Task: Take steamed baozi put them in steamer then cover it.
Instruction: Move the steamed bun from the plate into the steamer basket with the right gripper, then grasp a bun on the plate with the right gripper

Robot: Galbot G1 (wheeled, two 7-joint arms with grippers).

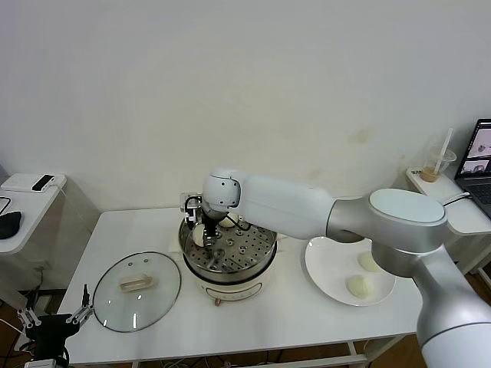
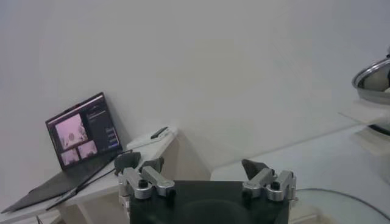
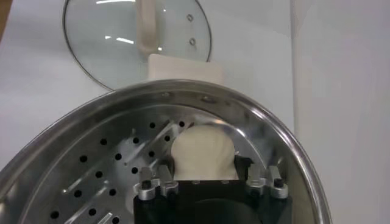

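My right gripper [image 1: 202, 236] reaches down into the steamer [image 1: 265, 264] at its left side and is opening around a cream-white baozi [image 1: 198, 234]. In the right wrist view the baozi [image 3: 204, 152] sits between the fingers [image 3: 241, 165], on the perforated tray [image 3: 109, 164]. A second white baozi [image 1: 231, 221] shows in the pot behind the wrist. Two more baozi [image 1: 369, 261] [image 1: 359, 286] lie on the white plate [image 1: 326, 268] to the right. The glass cover [image 1: 136, 291] lies flat on the table left of the steamer, also in the right wrist view [image 3: 103, 36]. My left gripper [image 1: 54, 322] is parked low at the front left, open and empty.
A side table with a phone [image 1: 42, 182] and a mouse [image 1: 8, 224] stands far left. A drink cup [image 1: 436, 165] and a laptop [image 1: 477, 153] stand on a shelf at the far right. The left wrist view shows a laptop [image 2: 79, 131] and the steamer's rim [image 2: 372, 76].
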